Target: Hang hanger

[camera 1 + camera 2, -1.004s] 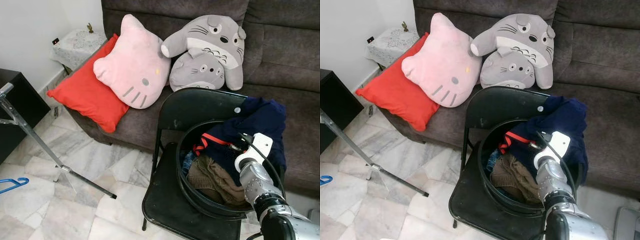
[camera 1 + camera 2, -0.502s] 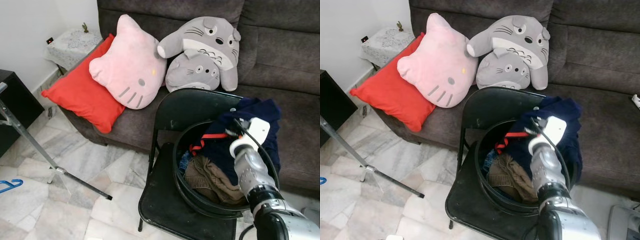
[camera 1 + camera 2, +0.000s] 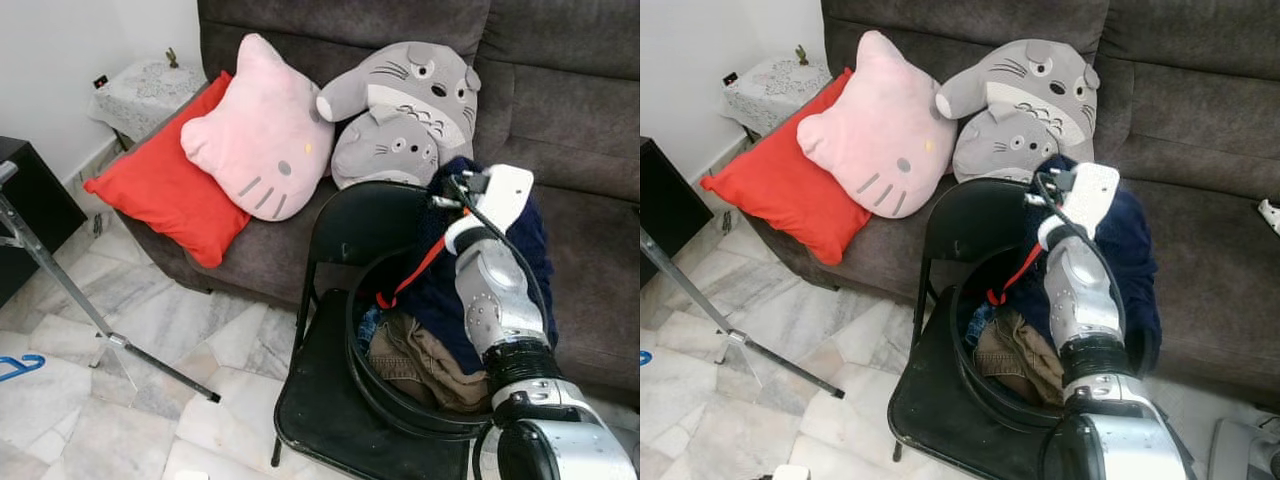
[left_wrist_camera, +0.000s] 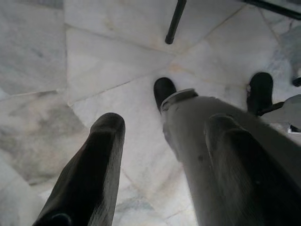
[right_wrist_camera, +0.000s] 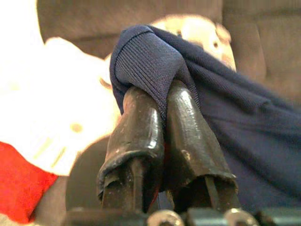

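You see a round black basket [image 3: 365, 372] standing on a black folding chair [image 3: 345, 420], and in it lie a brown garment [image 3: 425, 362] and other clothes. Your right gripper [image 5: 157, 101] has its fingers closed tight on a fold of the navy garment [image 3: 520, 240], which hangs from it down into the basket with a red strap [image 3: 415, 278] beside. Behind the chair stands a dark grey sofa [image 3: 580, 110] with a red cushion [image 3: 165, 190], a pink cat cushion [image 3: 265, 140] and two grey plush toys [image 3: 410, 105]. The floor [image 3: 150, 330] is of pale marble tiles, with a metal stand leg [image 3: 90, 310] across it and the blue hanger [image 3: 20, 366] lying at the far left edge. Your left gripper [image 4: 160, 155] hangs over the tiles, fingers apart. Compared with half a second ago, the right gripper is higher and the navy garment is lifted more out of the basket.
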